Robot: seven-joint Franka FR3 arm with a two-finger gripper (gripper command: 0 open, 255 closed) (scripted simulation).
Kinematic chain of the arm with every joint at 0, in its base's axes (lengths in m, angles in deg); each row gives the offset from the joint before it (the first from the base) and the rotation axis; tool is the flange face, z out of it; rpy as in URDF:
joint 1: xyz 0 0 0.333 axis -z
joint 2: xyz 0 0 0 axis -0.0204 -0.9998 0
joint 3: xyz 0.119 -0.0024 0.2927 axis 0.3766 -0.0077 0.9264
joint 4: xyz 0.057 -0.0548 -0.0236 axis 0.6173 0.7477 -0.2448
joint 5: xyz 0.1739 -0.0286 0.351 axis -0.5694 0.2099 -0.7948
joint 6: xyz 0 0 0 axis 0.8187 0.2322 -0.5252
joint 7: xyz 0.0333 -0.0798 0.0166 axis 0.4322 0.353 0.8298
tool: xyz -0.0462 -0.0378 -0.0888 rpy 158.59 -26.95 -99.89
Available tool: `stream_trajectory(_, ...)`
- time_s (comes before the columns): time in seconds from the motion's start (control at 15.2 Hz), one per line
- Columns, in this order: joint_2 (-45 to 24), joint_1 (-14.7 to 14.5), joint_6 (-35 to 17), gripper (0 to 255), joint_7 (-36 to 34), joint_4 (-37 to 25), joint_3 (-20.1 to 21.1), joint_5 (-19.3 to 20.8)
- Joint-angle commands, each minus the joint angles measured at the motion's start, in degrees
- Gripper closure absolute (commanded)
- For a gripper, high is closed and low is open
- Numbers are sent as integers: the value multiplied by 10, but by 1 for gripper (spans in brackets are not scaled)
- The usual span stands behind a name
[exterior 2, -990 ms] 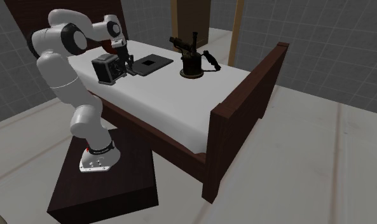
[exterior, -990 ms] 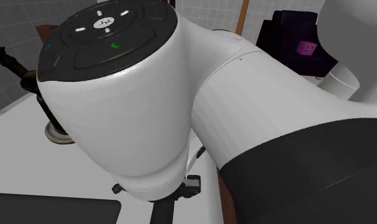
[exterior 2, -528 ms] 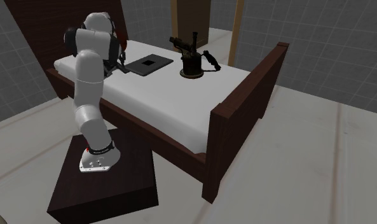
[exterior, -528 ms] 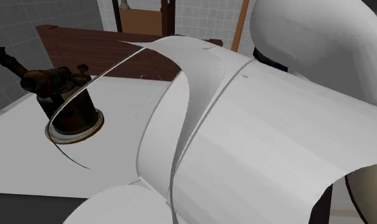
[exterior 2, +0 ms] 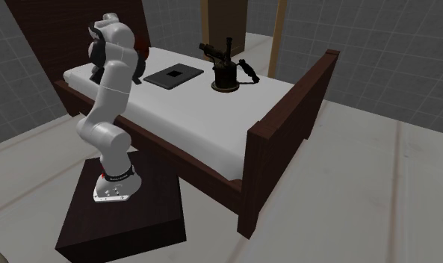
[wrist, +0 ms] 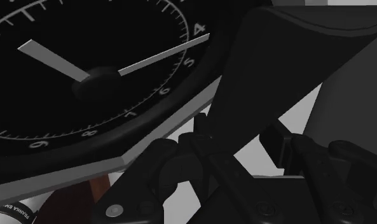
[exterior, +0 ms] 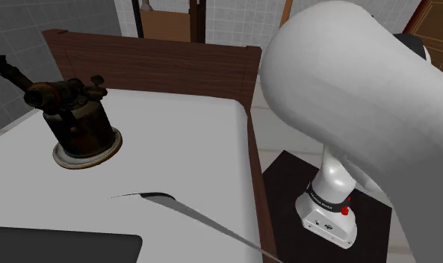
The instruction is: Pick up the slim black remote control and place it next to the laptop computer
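white bedding [exterior 2: 212,112] carries the laptop [exterior 2: 173,75] our arm [exterior 2: 111,82] has just swung away from, toward a clock [wrist: 85,83]; we cannot tell if our gripper [wrist: 234,172] is open or loaded, nor find the remote, so placement seems unfinished.

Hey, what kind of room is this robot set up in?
Probably a bedroom: the work surface is a bed with a white mattress and a dark wooden footboard, standing on a pale floor between grey tiled walls.
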Motion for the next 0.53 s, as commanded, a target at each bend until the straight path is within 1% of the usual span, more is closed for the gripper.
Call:
stream_trajectory(0.0,-44,-74,35,255,-6,-86,-25,24)
stream_trajectory(0.07,-62,-103,49,255,-5,-123,-35,33)
stream_trajectory(0.46,-64,-79,4,255,-19,-67,-33,34)
